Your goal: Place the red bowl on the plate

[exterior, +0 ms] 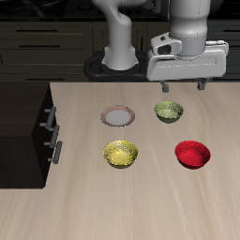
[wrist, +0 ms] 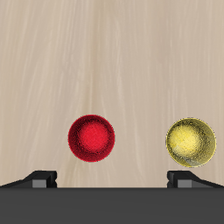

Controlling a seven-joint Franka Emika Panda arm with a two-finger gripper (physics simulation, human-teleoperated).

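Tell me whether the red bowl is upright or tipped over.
Upright. The red bowl sits on the table with its opening facing up; the wrist view looks straight down into its round hollow, rim level, and nothing lies inside it.

Wooden table (exterior: 141, 202) (dark cabinets (exterior: 56, 37) behind)

Wooden table (exterior: 141, 202) — three bowls, plate (exterior: 118, 115)

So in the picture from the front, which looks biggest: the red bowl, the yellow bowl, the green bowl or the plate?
Largest to smallest, as they look in the exterior view:
1. red bowl and yellow bowl, about alike
2. plate
3. olive-green bowl
The first two sit nearer the camera, so true sizes stay unsure.
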